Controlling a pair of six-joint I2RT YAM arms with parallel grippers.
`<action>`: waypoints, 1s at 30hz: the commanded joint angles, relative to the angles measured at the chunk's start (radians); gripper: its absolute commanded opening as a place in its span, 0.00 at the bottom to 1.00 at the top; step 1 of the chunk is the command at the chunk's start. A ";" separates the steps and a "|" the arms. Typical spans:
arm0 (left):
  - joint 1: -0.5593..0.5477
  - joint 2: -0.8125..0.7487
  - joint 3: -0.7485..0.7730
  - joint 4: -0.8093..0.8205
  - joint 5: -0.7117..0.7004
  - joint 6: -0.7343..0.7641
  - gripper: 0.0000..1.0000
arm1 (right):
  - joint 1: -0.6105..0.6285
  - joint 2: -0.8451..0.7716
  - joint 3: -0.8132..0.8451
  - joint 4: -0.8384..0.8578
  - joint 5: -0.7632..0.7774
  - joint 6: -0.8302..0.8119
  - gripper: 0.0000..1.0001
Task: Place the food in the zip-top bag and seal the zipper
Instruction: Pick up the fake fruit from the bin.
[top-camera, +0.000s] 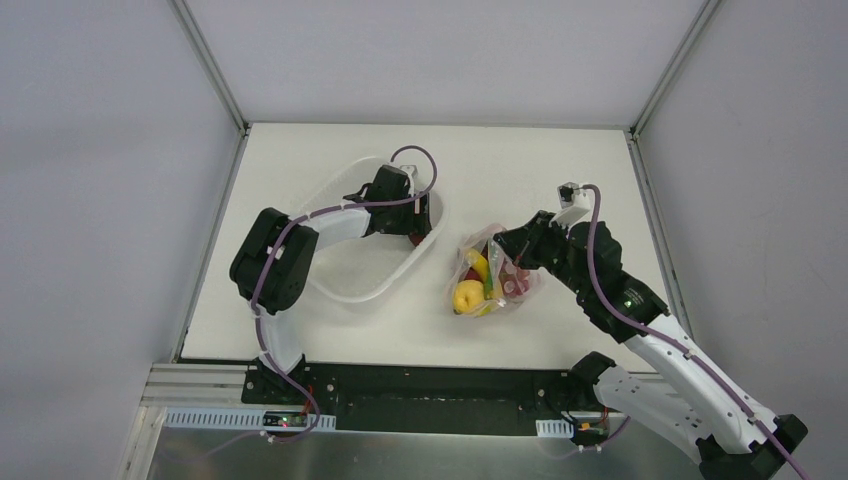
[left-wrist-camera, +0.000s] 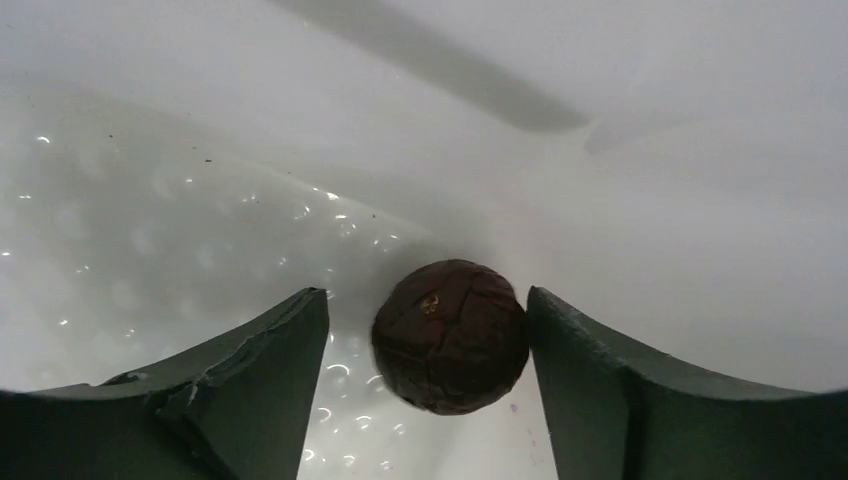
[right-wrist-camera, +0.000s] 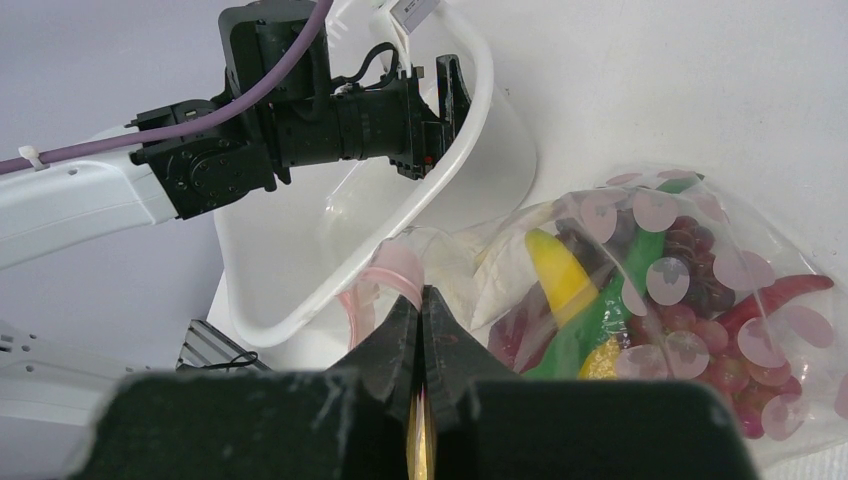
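Food in bag, ball in tub

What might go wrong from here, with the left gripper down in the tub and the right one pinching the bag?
1. The left gripper is open around a dark round food piece lying by the curved wall of the white tub; it may roll away as the fingers close.
2. The right gripper is shut on the zipper at one spot only, so the zip-top bag, crowded with toy food, may sag and leave a narrow mouth for another piece.
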 joint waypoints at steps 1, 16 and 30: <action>-0.014 0.038 -0.027 -0.052 -0.087 -0.013 0.70 | -0.004 -0.015 -0.005 0.048 0.026 0.016 0.00; -0.019 -0.090 -0.072 -0.064 -0.102 0.014 0.11 | -0.004 -0.020 -0.005 0.028 0.059 0.038 0.00; 0.005 -0.390 -0.073 -0.190 -0.233 0.060 0.00 | -0.003 -0.027 -0.006 0.020 0.067 0.051 0.00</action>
